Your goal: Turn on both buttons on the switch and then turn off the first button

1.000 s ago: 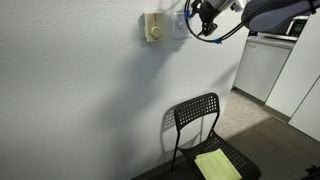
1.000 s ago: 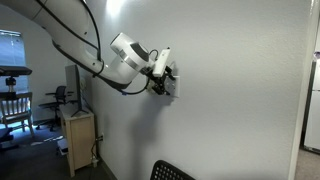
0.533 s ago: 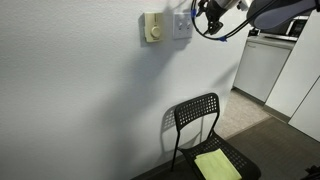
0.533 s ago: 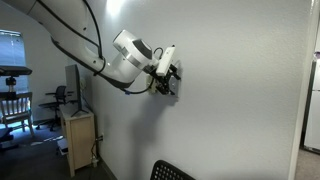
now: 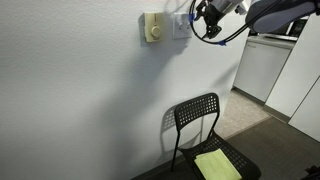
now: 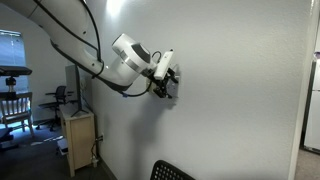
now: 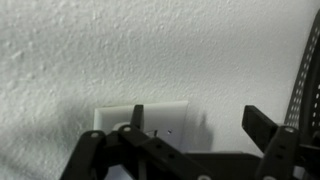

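White switch (image 5: 181,25) sits on the wall just beside the cream dial box (image 5: 152,27). Gripper (image 5: 200,18) is at the switch edge farther from that box — jaws apart, nothing held, one fingertip (image 7: 136,118) in front of the plate. Rocker positions: can't tell.

Small white square switch (image 7: 166,118), flush and upright on the textured white wall (image 7: 150,45)

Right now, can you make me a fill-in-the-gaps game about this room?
The switch is fixed to the ____. Beside it, a beige box has a round ____. The chair below is coloured ____.
Missing words: wall, dial, black.
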Motion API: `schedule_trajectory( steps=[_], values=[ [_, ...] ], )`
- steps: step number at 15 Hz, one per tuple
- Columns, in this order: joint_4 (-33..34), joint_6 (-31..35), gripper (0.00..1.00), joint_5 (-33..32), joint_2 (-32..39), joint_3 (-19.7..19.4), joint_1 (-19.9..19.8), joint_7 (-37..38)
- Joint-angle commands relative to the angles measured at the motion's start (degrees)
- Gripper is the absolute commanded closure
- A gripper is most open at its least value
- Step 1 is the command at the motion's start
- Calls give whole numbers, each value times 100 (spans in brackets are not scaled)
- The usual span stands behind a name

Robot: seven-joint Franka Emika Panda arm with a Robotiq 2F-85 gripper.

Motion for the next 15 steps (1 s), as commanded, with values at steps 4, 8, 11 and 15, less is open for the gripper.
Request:
schedule_trajectory(
  steps=[4, 8, 11, 15],
  values=[
    [201, -112, 0, 15, -7, 111, -91, -184],
    [317, -104, 0, 124, 50, 131, -102, -300],
    [473, -95, 0, 205, 120, 149, -116, -468],
    [717, -111, 0, 461, 261, 193, -114, -767]
  ],
)
